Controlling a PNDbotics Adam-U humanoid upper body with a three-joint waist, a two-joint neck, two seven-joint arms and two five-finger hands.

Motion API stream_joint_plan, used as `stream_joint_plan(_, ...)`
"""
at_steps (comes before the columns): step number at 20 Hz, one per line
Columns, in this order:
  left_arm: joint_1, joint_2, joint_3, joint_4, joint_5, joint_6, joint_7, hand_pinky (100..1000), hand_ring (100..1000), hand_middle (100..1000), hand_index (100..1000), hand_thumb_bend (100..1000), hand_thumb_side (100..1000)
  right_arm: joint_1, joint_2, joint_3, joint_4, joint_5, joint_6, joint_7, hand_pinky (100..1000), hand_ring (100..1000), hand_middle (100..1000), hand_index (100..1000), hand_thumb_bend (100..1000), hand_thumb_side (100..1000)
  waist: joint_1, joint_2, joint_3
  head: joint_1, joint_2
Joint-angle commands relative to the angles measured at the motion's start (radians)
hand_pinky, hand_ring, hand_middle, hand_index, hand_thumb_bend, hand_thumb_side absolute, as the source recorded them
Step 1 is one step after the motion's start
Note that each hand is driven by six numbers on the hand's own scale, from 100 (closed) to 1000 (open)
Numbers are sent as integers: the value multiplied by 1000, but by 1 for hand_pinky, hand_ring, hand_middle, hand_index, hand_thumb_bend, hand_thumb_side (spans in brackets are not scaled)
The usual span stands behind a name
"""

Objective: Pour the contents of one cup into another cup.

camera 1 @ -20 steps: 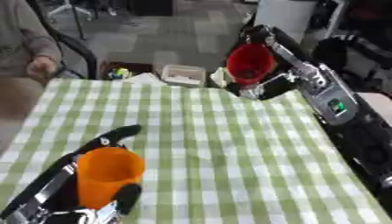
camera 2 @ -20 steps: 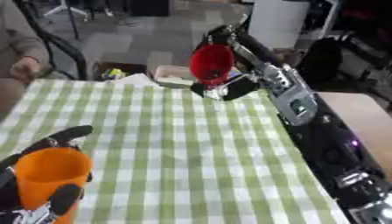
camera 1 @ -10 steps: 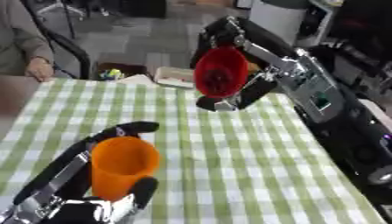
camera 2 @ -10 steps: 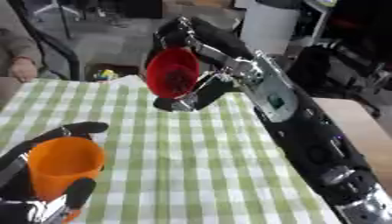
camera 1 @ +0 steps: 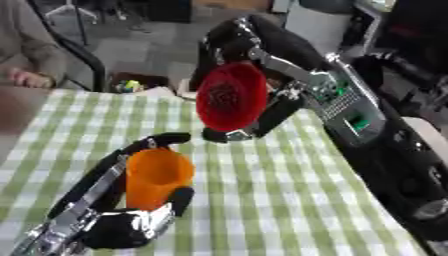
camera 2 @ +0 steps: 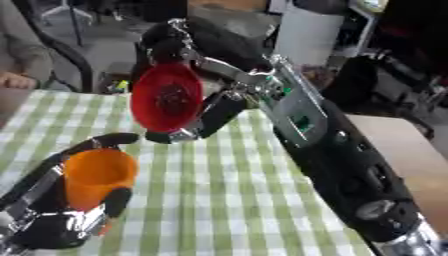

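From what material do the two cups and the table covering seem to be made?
The red cup and the orange cup look like matte plastic: plain saturated colour, thin walls, no gloss or print visible. The table covering looks like cloth or vinyl in a green and white check; the pictures cannot settle which.

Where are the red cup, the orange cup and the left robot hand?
red cup (camera 1: 231, 97), left eye view, on its inner wall.
orange cup (camera 1: 157, 177), left eye view, on its outer side.
left robot hand (camera 1: 131, 227), left eye view, on the palm.
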Motion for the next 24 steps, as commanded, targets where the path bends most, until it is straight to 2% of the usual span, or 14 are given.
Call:
stream_joint_plan(1,-29,-17,-13,9,-10,-15,-18,249,266,335,887,100,454,-25,10,-6,-9,15,-38,39,428,317,308,460,100,100,4,-23,2,-3,-3)
stream_joint_plan(8,-55,-43,-35,20,-6,-28,-44,250,267,335,887,100,460,-27,39,-10,-6,47,-53,31,446,331,320,465,100,100,2,-24,7,-5,-2)
stream_joint_plan(12,-61,-47,-40,4,15,-29,-48,250,267,335,888,100,467,-27,44,-11,-16,107,-57,10,475,390,340,473,100,100,4,-25,10,-6,-3)
stream_joint_plan(17,-58,-43,-45,-28,42,-21,-60,251,268,335,889,100,471,-28,44,-15,-14,218,-57,-68,499,406,352,476,100,100,7,-25,13,-9,-2)
stream_joint_plan(24,-46,-37,-53,-62,67,-5,-78,252,269,336,890,100,470,-37,39,-26,38,355,-57,-191,508,410,355,477,100,100,7,-28,18,-12,0)
